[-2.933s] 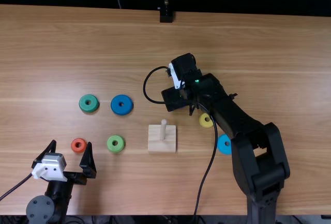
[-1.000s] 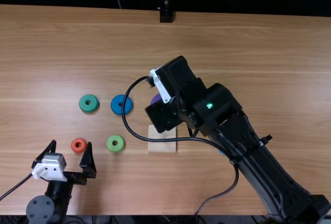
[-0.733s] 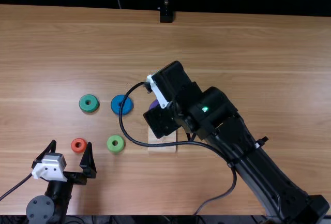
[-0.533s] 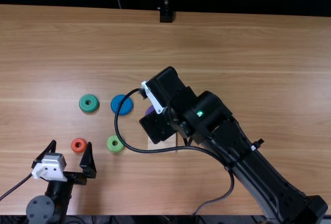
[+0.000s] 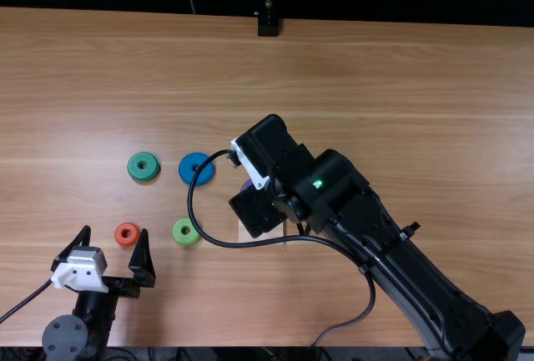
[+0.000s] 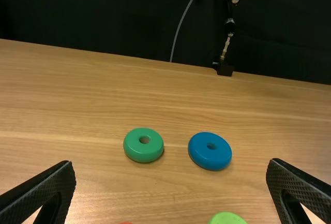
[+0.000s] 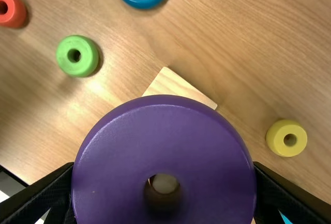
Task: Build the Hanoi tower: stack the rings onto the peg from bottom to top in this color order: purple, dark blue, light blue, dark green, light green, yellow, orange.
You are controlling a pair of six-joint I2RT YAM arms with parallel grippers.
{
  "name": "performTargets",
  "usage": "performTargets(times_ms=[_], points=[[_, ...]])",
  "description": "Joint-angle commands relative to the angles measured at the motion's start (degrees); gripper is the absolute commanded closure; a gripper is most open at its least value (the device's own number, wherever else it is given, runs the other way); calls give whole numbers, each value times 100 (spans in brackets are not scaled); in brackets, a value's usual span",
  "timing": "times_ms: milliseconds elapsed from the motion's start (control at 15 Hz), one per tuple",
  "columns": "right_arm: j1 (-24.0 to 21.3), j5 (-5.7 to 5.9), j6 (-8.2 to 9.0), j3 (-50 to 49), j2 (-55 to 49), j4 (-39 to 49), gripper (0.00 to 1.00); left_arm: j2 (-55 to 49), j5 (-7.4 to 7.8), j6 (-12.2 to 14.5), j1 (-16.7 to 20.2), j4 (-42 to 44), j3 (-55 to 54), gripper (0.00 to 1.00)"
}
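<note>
Top view gives me the right arm reaching across the table [image 5: 417,86] at a slant, its tool [image 5: 255,209] over the wooden base [image 5: 272,232] and hiding a good part of it. From the right wrist view I can see what it has: the purple ring [image 7: 119,157], gripped by opposite sides between the two black fingers. It is up in front of the base, and the pale round end of the peg [image 7: 166,183] shows through the ring's hole. Whether ring and peg touch, I can't tell.

Over on the left, the other tool [image 5: 115,233] has its fingers spread wide. Seen from above, the orange ring [image 5: 119,234] appears in the gap between those fingertips; how high they are over the table I can't say.

The dark green ring [image 5: 153,167] and dark blue ring [image 5: 188,167] lie flat near each other, farther out, and the light green ring [image 5: 178,229] sits between the orange one and the base. On the base's other side, the right wrist view has the yellow ring [image 7: 276,136] flat on the wood, plus a sliver of light blue ring [image 7: 285,219] beside a finger.
</note>
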Motion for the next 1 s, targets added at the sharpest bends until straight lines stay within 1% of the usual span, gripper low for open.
performTargets(times_ms=[0, 67, 133, 200, 267, 467, 600, 733, 800, 867, 933], points=[[-15, -29, -4, -37, -216, 12, 100, -62, 110, 44, 63, -29, -174, 0], [-15, -8, 17, -37, -216, 22, 100, -62, 110, 44, 63, -29, -174, 0], [-15, 3, 28, -37, -216, 22, 84, -62, 110, 44, 63, -29, -174, 0], [-15, 24, 17, -37, -216, 12, 29, -62, 110, 44, 63, -29, -174, 0], [-15, 45, -14, -54, -216, 12, 0, -62, 110, 44, 63, -29, -174, 0], [-32, 45, -4, -89, -207, 128, 0, -62, 110, 44, 63, -29, -174, 0], [-199, 55, 7, -45, -207, 265, 0, -62, 110, 44, 63, -29, -174, 0], [-463, 77, -36, -37, -234, 982, 0, -62, 110, 44, 63, -29, -174, 0], [-648, 340, -25, -45, -418, 1509, 0, -62, 110, 44, 63, -29, -174, 0], [-894, 783, -36, -116, -726, 2037, 0, -62, 110, 44, 63, -29, -174, 0], [-1140, 1110, -14, -186, -972, 2522, 0, -62, 110, 44, 63, -29, -174, 0]])
